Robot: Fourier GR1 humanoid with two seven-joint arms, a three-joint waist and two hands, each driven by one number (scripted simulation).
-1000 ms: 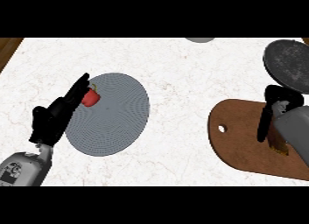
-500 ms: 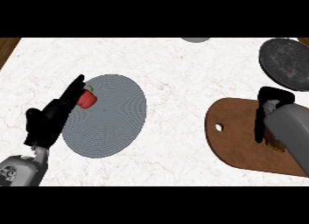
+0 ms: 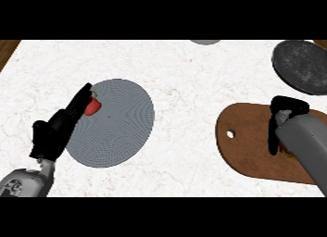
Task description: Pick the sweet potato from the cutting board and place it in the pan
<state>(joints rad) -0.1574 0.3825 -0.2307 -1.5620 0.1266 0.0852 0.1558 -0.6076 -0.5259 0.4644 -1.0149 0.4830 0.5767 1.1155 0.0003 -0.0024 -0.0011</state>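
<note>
A brown cutting board [image 3: 244, 148] lies at the right of the counter. My right hand [image 3: 286, 110] hangs over its far part, with the grey forearm covering much of the board. Only a small orange-brown sliver of the sweet potato [image 3: 283, 149] shows at the forearm's left edge; the rest is hidden. The dark round pan [image 3: 306, 67] sits at the far right, beyond the board. My left hand [image 3: 56, 129] rests open at the left, fingers up, over the edge of a grey plate [image 3: 118, 125].
A small red item [image 3: 92, 107] lies on the grey plate beside my left hand. A grey object [image 3: 205, 41] peeks in at the counter's far edge. Wooden floor shows past the counter's left edge.
My right hand has shifted slightly left and nearer over the cutting board. The left hand has stayed in place.
</note>
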